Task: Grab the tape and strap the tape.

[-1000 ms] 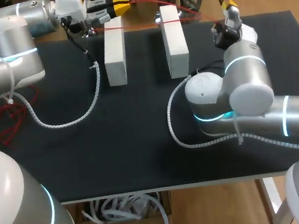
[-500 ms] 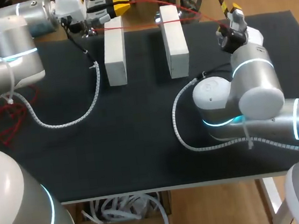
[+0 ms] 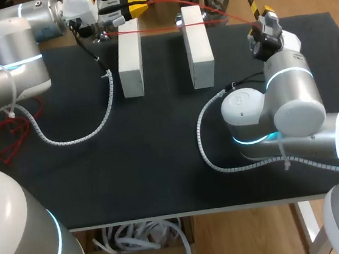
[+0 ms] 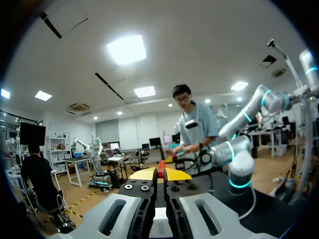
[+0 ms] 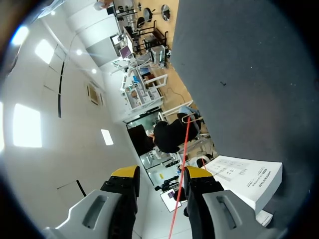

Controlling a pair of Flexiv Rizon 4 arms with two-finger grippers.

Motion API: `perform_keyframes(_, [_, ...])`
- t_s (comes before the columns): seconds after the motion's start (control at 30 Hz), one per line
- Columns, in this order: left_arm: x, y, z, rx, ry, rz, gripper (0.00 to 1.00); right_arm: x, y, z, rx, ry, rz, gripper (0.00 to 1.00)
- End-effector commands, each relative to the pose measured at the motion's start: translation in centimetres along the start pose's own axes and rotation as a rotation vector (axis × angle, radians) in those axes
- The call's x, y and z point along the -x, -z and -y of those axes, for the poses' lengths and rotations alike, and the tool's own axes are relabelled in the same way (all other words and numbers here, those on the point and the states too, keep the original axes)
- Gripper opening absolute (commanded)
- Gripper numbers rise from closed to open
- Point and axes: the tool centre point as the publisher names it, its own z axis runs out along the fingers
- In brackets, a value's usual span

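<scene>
Left gripper (image 3: pixel 136 7) (image 4: pixel 160 174): yellow tips pressed together on the red tape (image 3: pixel 158 28) (image 4: pixel 161 172). A red bit shows pinched right between them in the left wrist view. It sits at the table's far edge, just past the far end of the left white block (image 3: pixel 130 65).

Right gripper (image 3: pixel 265 15) (image 5: pixel 162 174): fingers apart. In the right wrist view the tape (image 5: pixel 180 169) runs as a thin line through the gap, closer to one finger. Can't see it gripped from both sides, so I call it not clamped. The gripper is near the far right part of the table, well to the right of the right white block (image 3: pixel 197 45).

Tape path, head view: from the left gripper's tips it runs right along the far edge towards the right gripper. A second red run crosses the far ends of both blocks. Can't tell if it rests on them or hangs just above.

Surface: black table (image 3: pixel 160 152), both blocks lying parallel at the far side, apart from each other. One block (image 5: pixel 246 181) shows just beside the right gripper's finger in its wrist view. A spiral-wrapped cable (image 3: pixel 90 130) from the left arm lies on the table, and another (image 3: pixel 203 141) curls by the right arm's base joint.
</scene>
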Motion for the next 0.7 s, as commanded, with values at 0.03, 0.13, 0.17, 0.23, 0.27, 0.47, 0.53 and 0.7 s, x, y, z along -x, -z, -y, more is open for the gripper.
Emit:
perform_keyframes(0.03, [0.06,0.03,-0.02,0.000,0.001,-0.002,0.00,-0.09,0.05,-0.11,-0.001,0.006,0.004,0.38])
perform_keyframes(0.13, [0.06,0.03,-0.02,0.000,0.001,-0.002,0.00,-0.02,0.07,-0.11,-0.001,0.010,0.002,0.33])
perform_keyframes(0.17, [0.06,0.03,-0.02,0.000,0.001,-0.002,0.00,-0.01,0.07,-0.10,-0.001,0.011,0.001,0.31])
perform_keyframes(0.23, [0.06,0.03,-0.02,0.000,0.001,-0.002,0.00,0.00,0.07,-0.09,-0.002,0.012,0.001,0.27])
perform_keyframes(0.27, [0.06,0.03,-0.02,0.000,0.001,-0.002,0.00,0.02,0.08,-0.07,-0.002,0.013,0.002,0.25])
perform_keyframes(0.47, [0.06,0.03,-0.02,0.000,0.001,-0.002,0.00,0.14,0.22,0.00,-0.006,0.018,0.003,0.21])
perform_keyframes(0.53, [0.06,0.03,-0.02,0.000,0.001,-0.002,0.00,0.17,0.24,0.00,-0.007,0.020,0.002,0.19])
perform_keyframes(0.7, [0.06,0.03,-0.02,0.000,0.001,-0.002,0.00,0.23,0.31,0.01,-0.008,0.028,0.002,0.04])
